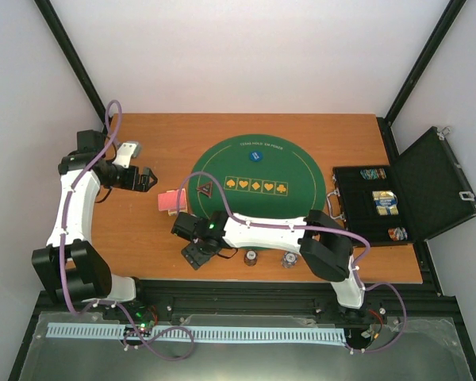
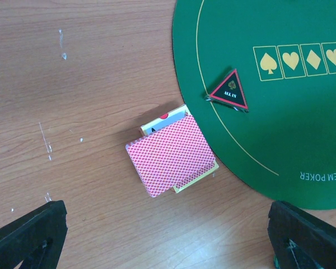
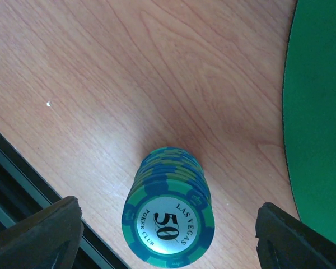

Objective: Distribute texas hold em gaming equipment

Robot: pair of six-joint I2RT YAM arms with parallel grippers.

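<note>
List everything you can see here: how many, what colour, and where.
table: one, brown wood, under everything
mat: one, green, round, table centre
disc: one, blue, far part of the mat
marker: one, black-red triangle, mat's left edge
cards: one pile, red backs, on the wood beside the mat's left edge
chip stacks: two, pale tops, on the wood near the table's near edge
50 stack: one, blue-green, on the wood between the right fingers
case: one, black, right of the mat, lid open
case contents: several, mixed colours, too small to name
left end effector: open, above the wood near the cards
right end effector: open, either side of the 50 stack, not touching
</note>
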